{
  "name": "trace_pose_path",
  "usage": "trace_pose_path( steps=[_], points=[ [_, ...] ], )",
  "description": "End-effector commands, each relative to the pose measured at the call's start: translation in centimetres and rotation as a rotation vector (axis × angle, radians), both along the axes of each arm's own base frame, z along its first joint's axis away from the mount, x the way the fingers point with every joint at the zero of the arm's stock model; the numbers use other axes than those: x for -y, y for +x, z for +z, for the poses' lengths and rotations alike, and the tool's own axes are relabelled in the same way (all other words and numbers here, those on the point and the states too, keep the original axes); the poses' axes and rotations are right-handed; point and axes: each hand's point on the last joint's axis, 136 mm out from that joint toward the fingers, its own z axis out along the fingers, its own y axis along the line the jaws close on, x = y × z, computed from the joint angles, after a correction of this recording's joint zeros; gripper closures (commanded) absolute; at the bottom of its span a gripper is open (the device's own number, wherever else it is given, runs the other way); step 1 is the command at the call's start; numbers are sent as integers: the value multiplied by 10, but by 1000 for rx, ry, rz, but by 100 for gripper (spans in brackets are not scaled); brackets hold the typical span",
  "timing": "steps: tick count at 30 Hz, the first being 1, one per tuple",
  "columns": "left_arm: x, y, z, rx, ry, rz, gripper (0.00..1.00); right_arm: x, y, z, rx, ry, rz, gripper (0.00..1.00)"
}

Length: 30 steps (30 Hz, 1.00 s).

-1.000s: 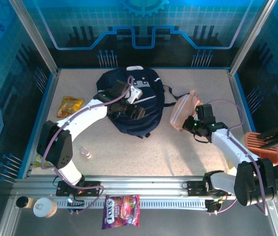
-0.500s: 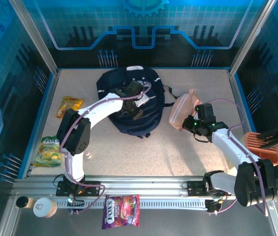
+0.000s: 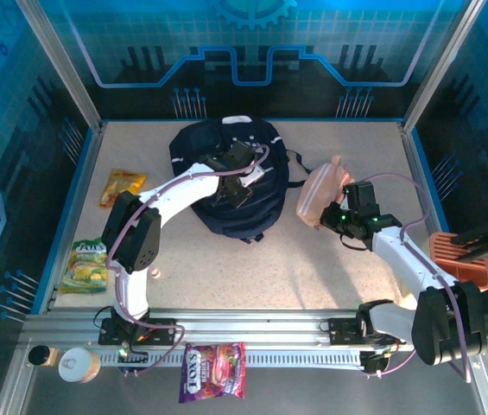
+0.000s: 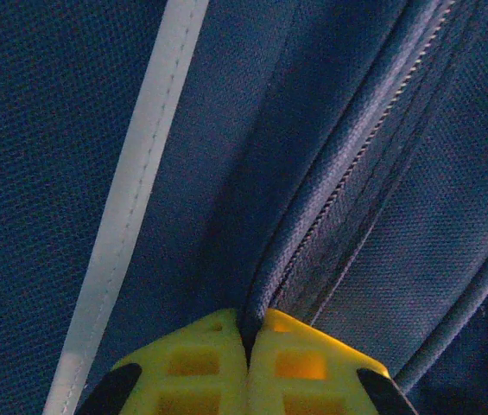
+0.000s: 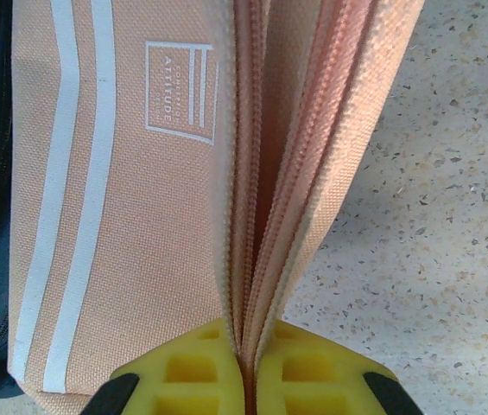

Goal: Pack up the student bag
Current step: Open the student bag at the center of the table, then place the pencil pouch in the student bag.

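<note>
The student bag point(image 3: 196, 145), dark navy with a pale top patch, lies at the back middle of the table. My left gripper point(image 3: 240, 192) rests on top of it. In the left wrist view its yellow fingers point(image 4: 200, 363) are shut, pinching a ridge of the bag's navy fabric point(image 4: 45, 173) beside a closed zipper point(image 4: 373, 147). To the bag's right, my right gripper point(image 3: 330, 216) is shut on the edge of a peach zip pouch point(image 3: 320, 192). The right wrist view shows the pouch point(image 5: 123, 173) clamped at the zipper seam by my right gripper point(image 5: 248, 359).
A yellow snack packet point(image 3: 121, 186) and a green one point(image 3: 84, 264) lie at the left. A small bottle point(image 3: 150, 270) sits near the left arm. An orange rack point(image 3: 464, 258) stands at the right edge. A purple candy bag point(image 3: 213, 372) and a cup point(image 3: 79, 365) sit by the front rail.
My left arm has swung further over the bag, and its jaws have closed onto the fabric. The green packet now shows. The right arm and pouch have barely moved.
</note>
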Motion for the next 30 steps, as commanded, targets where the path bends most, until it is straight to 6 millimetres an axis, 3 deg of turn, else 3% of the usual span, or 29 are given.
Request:
trace_pose_path(
  steps=[1,6,12,18,26,30],
  points=[
    [7,10,57,133,-135,46,100,-7,11,26,89,27,50,92],
    [13,19,110,291,-302,108,100,-25,8,34,110,46,157,92],
    [30,24,151,379,-504,132,100,-66,-1,30,29,87,310,92],
    [40,30,162,394,-570,130,100,-107,-7,42,-8,122,428,91],
    [55,33,168,378,-599,110,100,-133,-7,28,-161,115,449,88],
    [60,33,178,390,-631,100,100,-143,5,24,-190,109,426,87]
  ],
)
